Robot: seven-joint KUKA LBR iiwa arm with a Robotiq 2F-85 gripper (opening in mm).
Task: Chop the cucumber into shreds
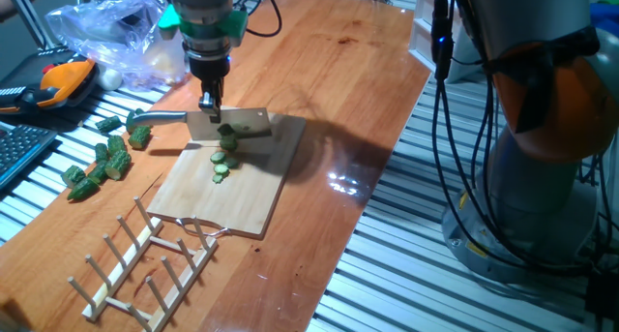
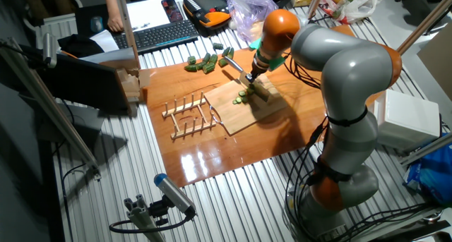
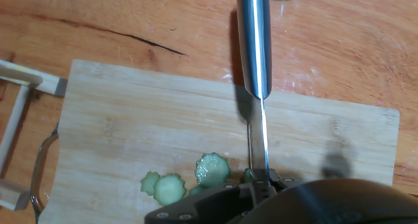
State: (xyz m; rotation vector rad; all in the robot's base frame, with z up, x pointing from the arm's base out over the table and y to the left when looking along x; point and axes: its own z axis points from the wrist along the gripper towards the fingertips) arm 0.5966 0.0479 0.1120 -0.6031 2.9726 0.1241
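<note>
Fingers of the gripper (image 1: 210,104) pinch the knife (image 1: 227,125) over the cucumber (image 1: 228,136); a few slices lie near the blade; a skewed chop could scatter them.

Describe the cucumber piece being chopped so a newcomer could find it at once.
Find the pale wooden cutting board in the middle of the reddish table. The gripper holds a knife over its far end, and the cucumber sits right at the blade. Unlike the loose dark chunks lying off the board, it lies on the board, with pale round slices trailing from it.
</note>
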